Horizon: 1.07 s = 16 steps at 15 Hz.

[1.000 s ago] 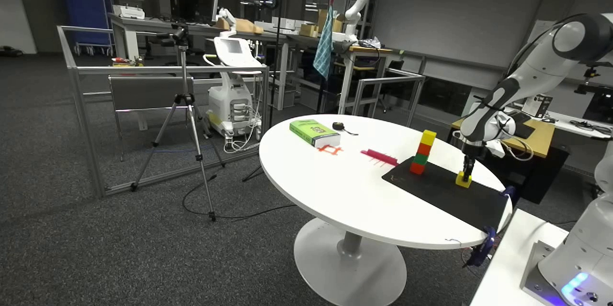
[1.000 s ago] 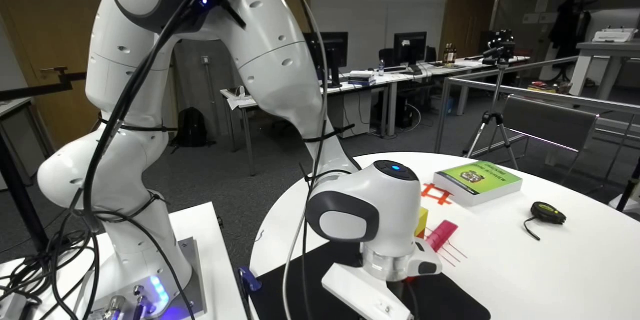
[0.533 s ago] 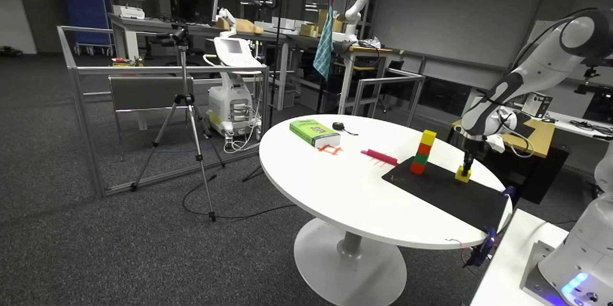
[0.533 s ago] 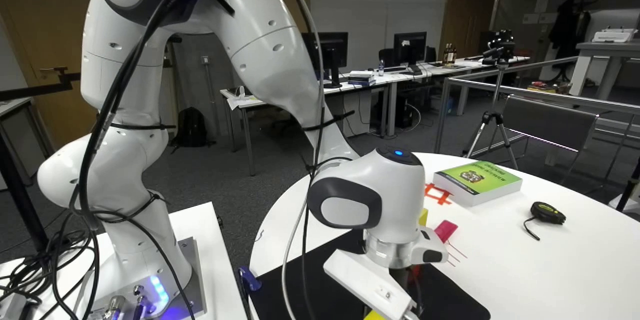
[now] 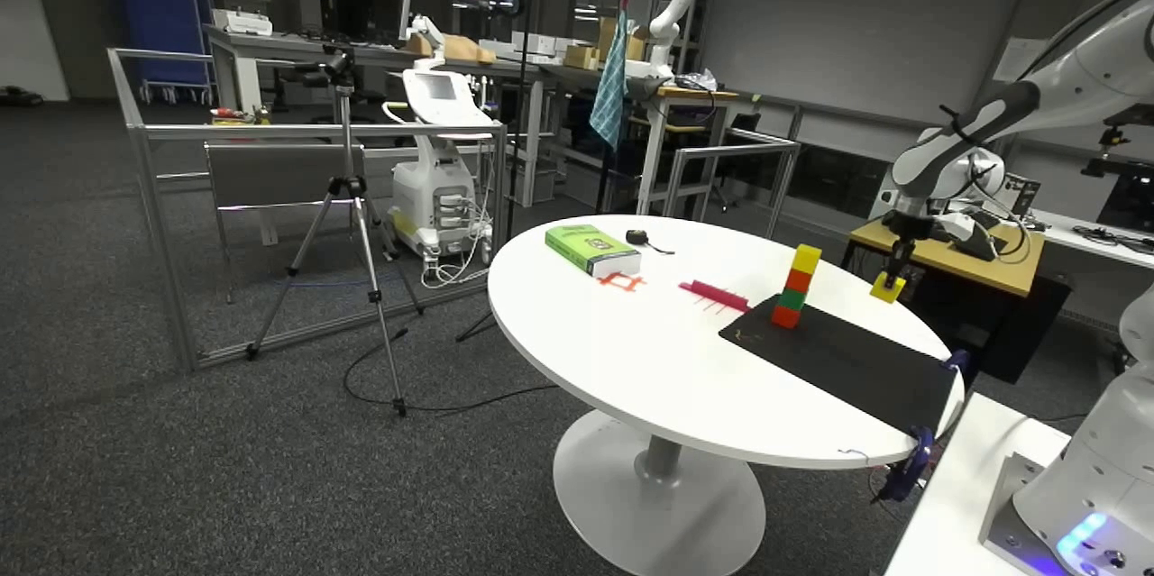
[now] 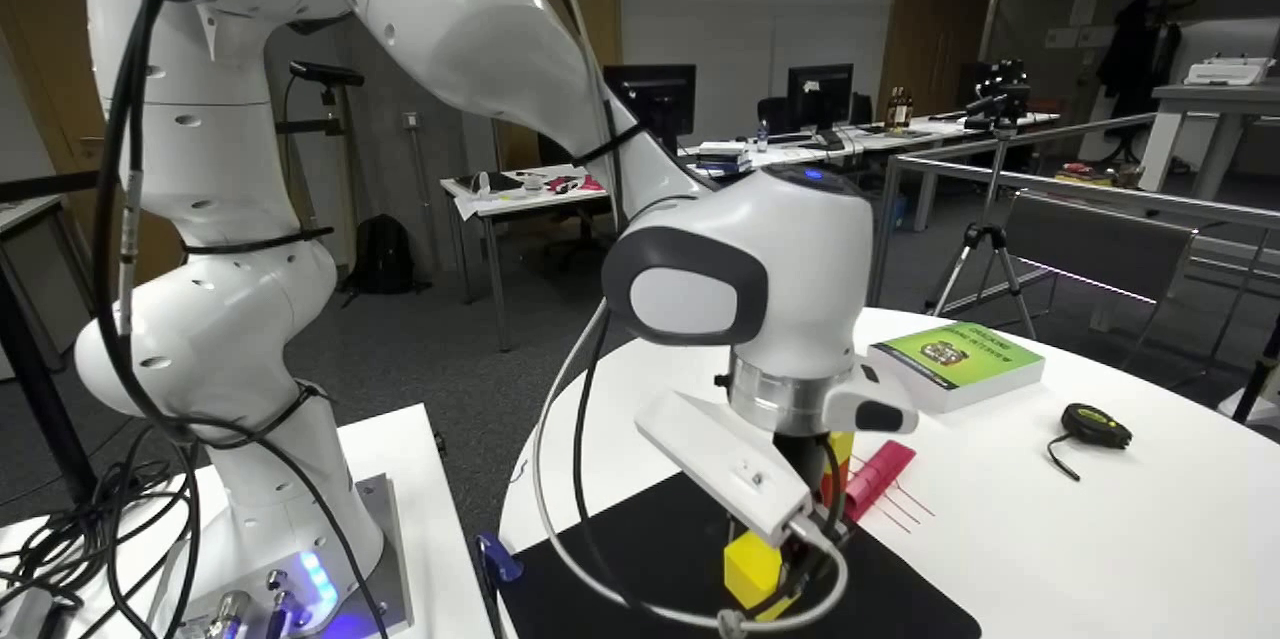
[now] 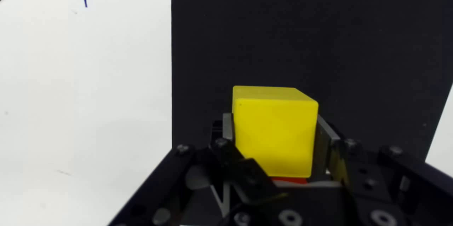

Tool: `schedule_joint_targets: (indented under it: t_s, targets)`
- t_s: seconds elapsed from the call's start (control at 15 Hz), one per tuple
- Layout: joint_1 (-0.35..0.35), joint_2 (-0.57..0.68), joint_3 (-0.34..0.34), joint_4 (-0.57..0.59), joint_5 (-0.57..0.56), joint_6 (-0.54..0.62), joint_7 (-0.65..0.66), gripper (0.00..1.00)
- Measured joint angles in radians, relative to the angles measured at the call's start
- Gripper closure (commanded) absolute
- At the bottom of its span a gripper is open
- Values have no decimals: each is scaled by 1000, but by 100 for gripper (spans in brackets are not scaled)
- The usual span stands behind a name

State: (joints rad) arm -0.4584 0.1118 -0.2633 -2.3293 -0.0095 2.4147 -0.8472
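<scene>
Yellow, smooth and plain-faced, with softly rounded edges, the cube (image 7: pixel 275 137) sits between the fingers (image 7: pixel 228 127), which we see parted just its width and pressing on two opposite sides. We find it held up in the air above the flat black mat (image 7: pixel 304 31) on the round white surface (image 7: pixel 85 77), apart from the upright four-block stack (image 5: pixel 795 288).

In an exterior view the desk (image 5: pixel 631 351) is seen whole, from afar; in an exterior view the arm (image 6: pixel 470 29) is framed close. The held cube (image 7: pixel 276 137) is shared by all, faced downward and near in the wrist view.
</scene>
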Motion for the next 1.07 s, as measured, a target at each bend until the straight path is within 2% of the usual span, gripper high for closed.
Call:
schedule_joint_targets:
  t_s: [0.33, 0.67, 0.93, 1.0, 1.07]
  targets:
    - [38, -154, -9, 1, 0, -77, 3, 70]
    - [124, -278, -5, 8, -2, -151, 40, 70]
    - [191, -325, 14, 29, -9, -197, 103, 70]
    - [205, -325, 18, 40, -13, -217, 116, 45]
    - [218, -324, 21, 51, -14, -245, 121, 45]
